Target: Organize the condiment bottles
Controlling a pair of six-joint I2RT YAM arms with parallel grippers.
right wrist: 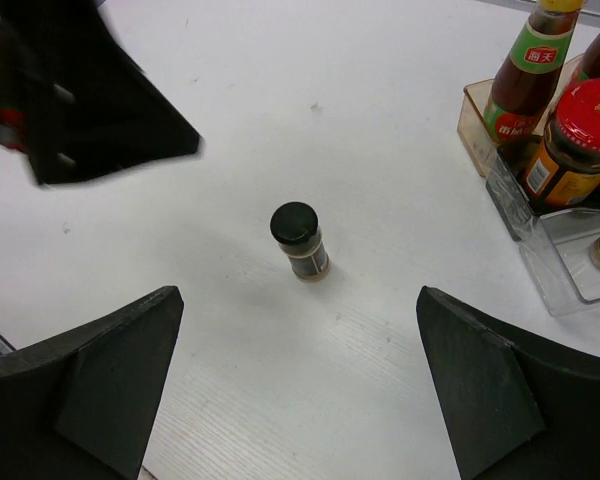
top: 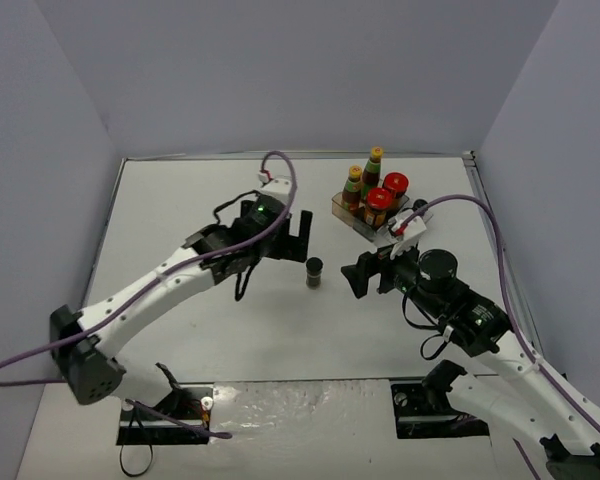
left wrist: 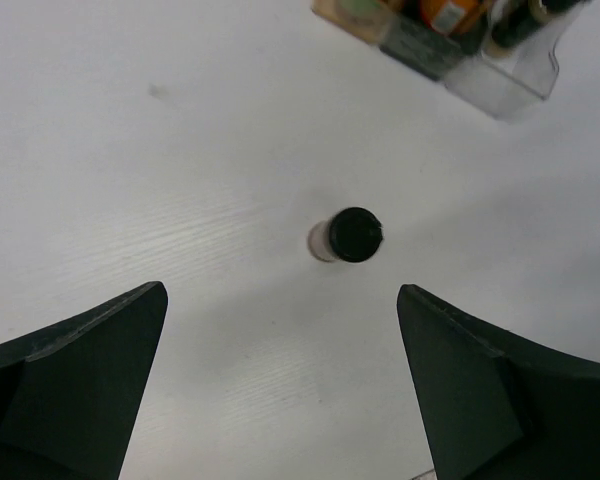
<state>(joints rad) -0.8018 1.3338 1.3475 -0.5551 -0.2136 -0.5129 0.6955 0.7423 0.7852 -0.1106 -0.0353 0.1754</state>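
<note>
Since the little dark shaker with the black cap [top: 314, 271] stands alone on the white table, I think it is the one to put away next. It stands straight up, cap on top, so its long side runs up and down. Nothing touches it.

I will tell every place from that shaker. My left claw [top: 295, 240] hangs near it, on the far-left side, with its two black fingers spread wide and nothing between them. From the left wrist camera the shaker [left wrist: 355, 234] sits ahead of the left claw [left wrist: 282, 295] and a bit to the right of the gap.

My right claw [top: 365, 272] is near the shaker on its right side, also spread wide and holding nothing. From the right wrist camera the shaker [right wrist: 299, 238] sits ahead of the right claw [right wrist: 300, 300], right in line with the gap.

The clear plastic box with little rooms [top: 380, 233] lies to the shaker's far right. The tall green-necked bottles [top: 374, 165] and the squat red-lidded jars [top: 377, 203] stand in it already.

Both claws look about as near. I would pick the right one, because it is lined up and the box is on its side.
</note>
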